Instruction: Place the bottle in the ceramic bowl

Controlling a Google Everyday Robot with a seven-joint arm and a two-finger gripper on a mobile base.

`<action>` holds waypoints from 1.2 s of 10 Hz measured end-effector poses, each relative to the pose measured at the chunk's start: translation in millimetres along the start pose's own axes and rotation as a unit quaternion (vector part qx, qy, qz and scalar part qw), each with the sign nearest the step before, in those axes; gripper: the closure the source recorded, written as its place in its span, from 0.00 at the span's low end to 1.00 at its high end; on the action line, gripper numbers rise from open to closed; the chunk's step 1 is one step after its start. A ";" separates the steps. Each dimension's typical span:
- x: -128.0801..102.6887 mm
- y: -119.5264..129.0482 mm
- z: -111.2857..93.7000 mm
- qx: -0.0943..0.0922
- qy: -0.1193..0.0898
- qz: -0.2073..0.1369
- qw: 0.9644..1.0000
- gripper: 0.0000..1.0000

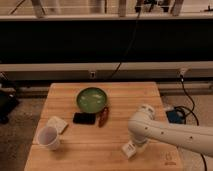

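Wooden planks make up the table [70,160], the biggest thing here, which stands on a speckled floor in front of a long dark panel. A white robot arm [170,134] reaches in from the lower right, bends at a rounded joint over the table's right half and points down toward the near edge. Its gripper [135,145] sits low at the arm's tip, close over the tabletop near the front right; whether it is clenched or released cannot be told.

At the back of the table, about midway across, rests the ceramic bowl [92,99], green and glossy with a darker rim. A white cup [48,137] stands upright near the front left corner. Just in front of the bowl lies a black flat rectangle [84,118], and beside it to the right a dark red elongated object [103,116]. A pale square item [57,123] lies just behind the cup.

Smallest is the bottle [128,150], a whitish shape right at the gripper, low over the front right of the table and well apart from the bowl. Whether it is gripped cannot be made out.
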 end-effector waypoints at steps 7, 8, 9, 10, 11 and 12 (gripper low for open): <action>-1.8 -6.8 -7.9 0.003 0.005 0.001 1.000 0.99; -1.9 -7.5 -9.1 0.002 0.006 0.001 1.000 0.99; -2.4 -8.9 -10.1 0.003 0.007 0.001 1.000 0.99; -4.3 -10.4 -11.0 0.003 0.007 0.002 1.000 0.99; -10.1 -16.4 -12.9 0.004 0.009 -0.002 1.000 0.99; -11.6 -18.8 -13.8 0.005 0.009 -0.002 1.000 0.99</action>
